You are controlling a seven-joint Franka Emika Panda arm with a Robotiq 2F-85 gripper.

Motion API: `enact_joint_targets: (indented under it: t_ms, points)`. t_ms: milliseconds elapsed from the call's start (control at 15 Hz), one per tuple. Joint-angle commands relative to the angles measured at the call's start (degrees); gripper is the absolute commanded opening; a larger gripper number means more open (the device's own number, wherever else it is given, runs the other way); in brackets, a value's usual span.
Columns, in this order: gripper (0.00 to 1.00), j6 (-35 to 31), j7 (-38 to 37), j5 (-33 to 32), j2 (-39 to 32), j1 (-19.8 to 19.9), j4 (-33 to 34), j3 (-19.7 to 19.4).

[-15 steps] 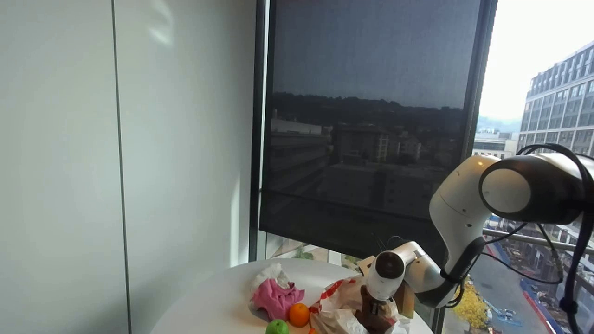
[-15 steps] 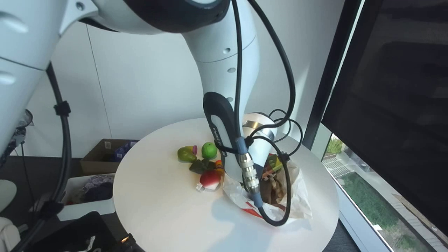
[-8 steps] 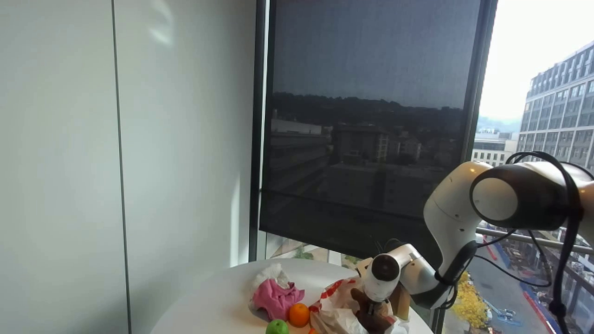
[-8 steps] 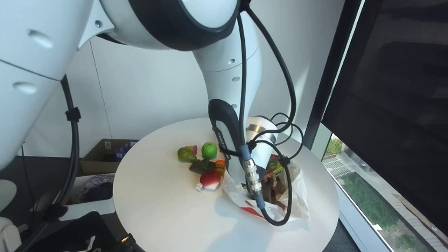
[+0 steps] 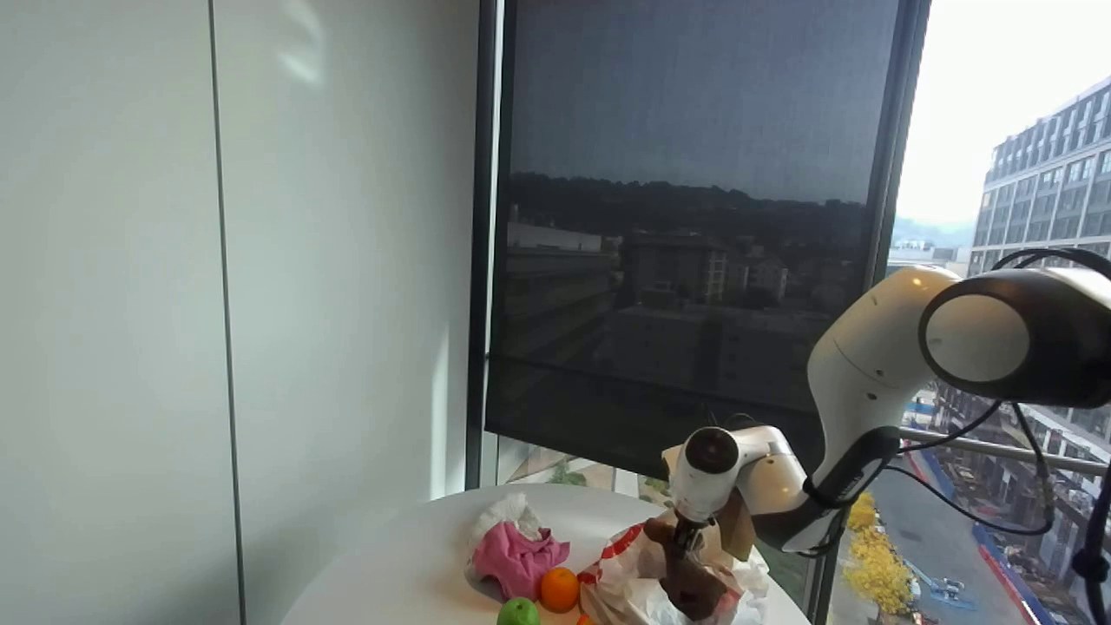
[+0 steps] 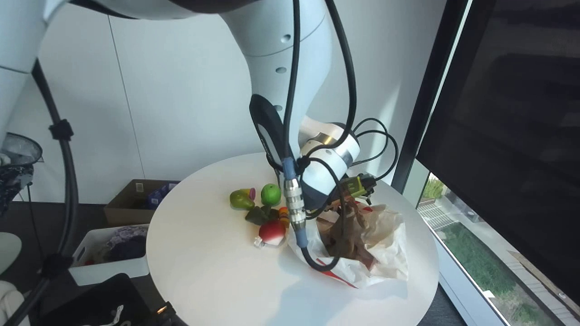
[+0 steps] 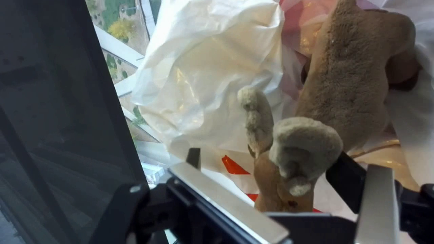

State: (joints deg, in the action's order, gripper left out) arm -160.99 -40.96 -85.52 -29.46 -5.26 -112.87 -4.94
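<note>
Plush animal (image 7: 342,91): brown; its long axis slants across the wrist view, from pale antler-like pieces at lower middle up to the thick body at upper right. In an exterior view it stands tilted, upper end toward the gripper.
Gripper (image 7: 271,171): jaws wide apart, the pale pieces between them. At the left a gap shows; at the right a dark pad meets or overlaps a pale piece, and contact cannot be told.
Plush against gripper: the pale-topped end between the jaws, the body beyond their tips, within the mouth of a white plastic bag (image 7: 210,67).
Bag: red-printed, crumpled, open around the plush animal, on a round table (image 6: 217,280).
Red-and-white object (image 6: 273,232): rounded, just beside the bag.
Round green fruit (image 5: 518,612): at the lower edge of an exterior view.
Orange (image 5: 560,590): just behind that fruit, beside the bag.
Pink cloth (image 5: 521,555): bunched, just beyond the orange.
Window blind (image 5: 694,217): dark, hanging past the table.
</note>
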Motion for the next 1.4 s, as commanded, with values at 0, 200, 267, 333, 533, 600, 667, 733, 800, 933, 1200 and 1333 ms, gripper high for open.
enact_joint_targets:
  t_ms: [0, 200, 267, 333, 533, 600, 667, 733, 800, 933, 1200, 1333]
  points:
    - [1.00, 2.64, 4.72, 6.50, 7.75, -0.22, -5.03, 1.66]
    - [1.00, 4.29, 6.16, 9.60, 10.54, -0.07, -6.49, 2.62]
    - [1.00, 4.67, 7.45, 12.82, 11.43, 0.19, -7.47, 3.47]
    - [1.00, 5.39, 10.88, 19.28, 12.17, 0.78, -9.08, 5.02]
    - [1.00, 8.66, 18.50, 33.98, 12.32, 5.24, -12.76, 13.05]
    - [1.00, 8.60, 20.80, 38.86, 12.07, 4.49, -13.10, 13.72]
    - [1.00, 8.93, 23.49, 43.74, 11.66, 3.29, -13.45, 14.06]
    - [1.00, 8.24, 25.45, 47.46, 11.25, 1.67, -13.77, 13.58]
    - [1.00, 8.47, 25.97, 49.61, 10.64, 0.43, -13.52, 13.29]
    - [1.00, 10.18, 27.71, 55.55, 9.68, -1.68, -12.91, 13.16]
    - [1.00, 12.84, 31.37, 65.28, 9.17, -4.96, -12.77, 13.73]
    - [1.00, 11.51, 31.87, 66.27, 8.30, -6.87, -12.06, 13.52]
